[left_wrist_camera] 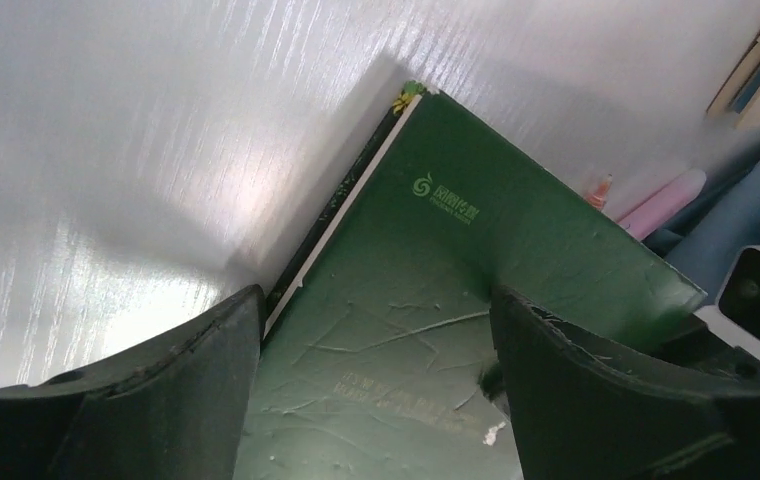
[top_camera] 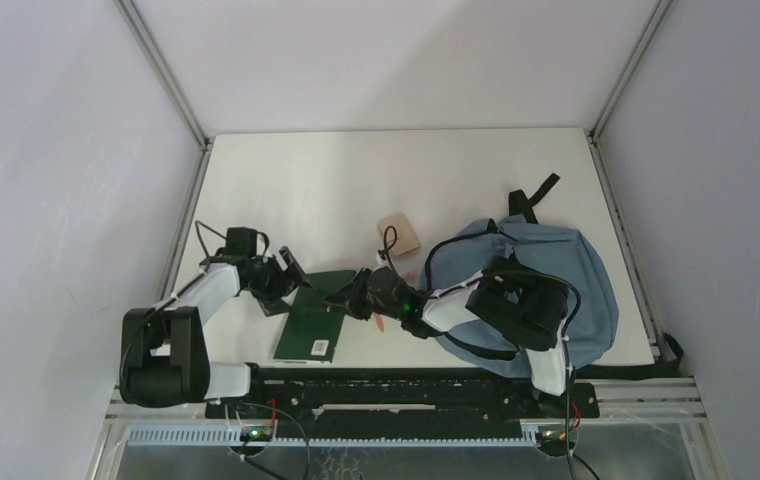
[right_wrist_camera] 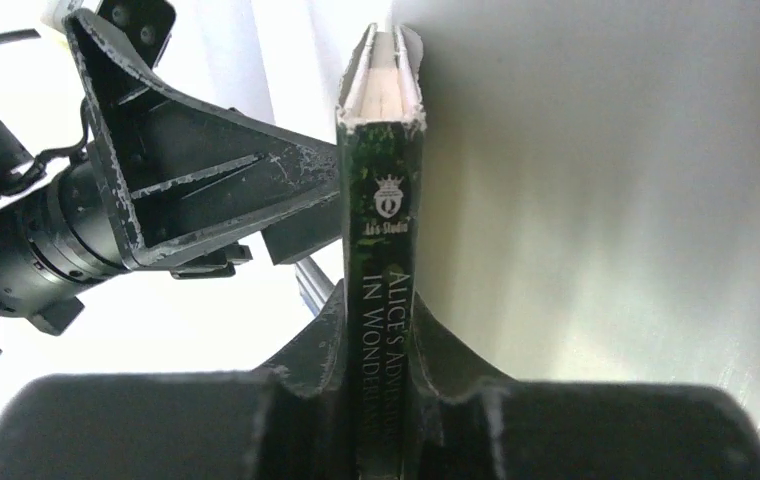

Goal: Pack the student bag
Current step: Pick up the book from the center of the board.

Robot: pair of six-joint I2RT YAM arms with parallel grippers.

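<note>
On the left, the left gripper point(top_camera: 294, 278) is hovering with its jaws spread wide over the far left part of the green book point(top_camera: 314, 322), straddling the cover without clamping it. Whether a fingertip is brushing the cover is hard to tell. The book, a worn hardback, is sitting on the white table point(top_camera: 306, 190) between the two arms, well apart from the bag. At its right edge the right gripper point(top_camera: 353, 298) is pinching the spine: the wrist view is showing its fingers point(right_wrist_camera: 446, 360) pressed against both sides of the lettered spine, so the grasp looks made. Just beyond, a pink pen point(left_wrist_camera: 661, 200) is lying on the table beside the book, and a small tan pad point(top_camera: 399, 235) is resting farther back. On the right, the student bag point(top_camera: 566, 270) is lying on the near right part of the table, partly under the right arm. Whether its zip is standing open cannot be seen. Judging from this, packing is only beginning: nothing is visibly going into the bag yet. The book, pen and pad are all waiting outside, and the book looks to be the first item to carry over.
</note>
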